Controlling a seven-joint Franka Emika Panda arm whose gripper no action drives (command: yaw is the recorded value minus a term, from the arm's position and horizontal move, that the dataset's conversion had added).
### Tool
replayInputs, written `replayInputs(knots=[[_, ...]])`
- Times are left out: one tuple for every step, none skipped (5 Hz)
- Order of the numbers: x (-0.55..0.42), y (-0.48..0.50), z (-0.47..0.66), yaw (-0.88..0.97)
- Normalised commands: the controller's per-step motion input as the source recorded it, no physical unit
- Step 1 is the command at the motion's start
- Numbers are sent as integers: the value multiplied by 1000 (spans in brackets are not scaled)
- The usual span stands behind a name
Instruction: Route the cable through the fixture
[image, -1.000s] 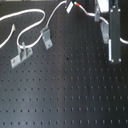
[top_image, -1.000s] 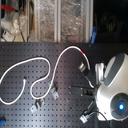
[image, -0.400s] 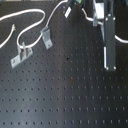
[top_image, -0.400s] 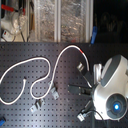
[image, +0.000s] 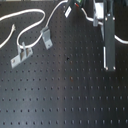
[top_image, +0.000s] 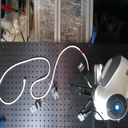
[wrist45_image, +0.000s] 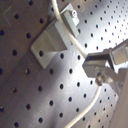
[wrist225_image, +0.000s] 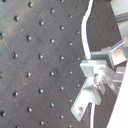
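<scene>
The cable (top_image: 47, 62) is a long white cord looping over the black pegboard, with a red band (top_image: 80, 50) near its held end. In both exterior views it runs from the left up to my gripper (top_image: 88, 79). Both wrist views show the fingers (wrist45_image: 102, 60) shut on the cable (wrist45_image: 75, 32), which continues past them (wrist225_image: 86, 35). A metal clip fixture (wrist45_image: 50, 40) stands close beside the held stretch, with the cable passing along its screw end. More clips (image: 45, 36) (image: 22, 52) stand on the board to the first exterior view's left. There the gripper itself is mostly cut off at the upper edge.
The robot's white body (top_image: 112, 87) and arm (image: 107, 35) fill the right side. Other clips (top_image: 54, 91) (top_image: 36, 106) (top_image: 82, 114) stand on the board. Shelves with clutter (top_image: 60, 20) sit beyond the far edge. The pegboard (image: 65, 95) stretches toward the near side.
The arm has shifted slightly to the left in both exterior views, carrying the held cable end with it. The clips have not moved.
</scene>
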Motion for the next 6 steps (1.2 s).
replayInputs(knots=[[8,58,182,0],[-7,0,27,0],[-26,1,102,0],[-122,-7,97,0],[-292,76,307,-46],[-113,102,115,0]])
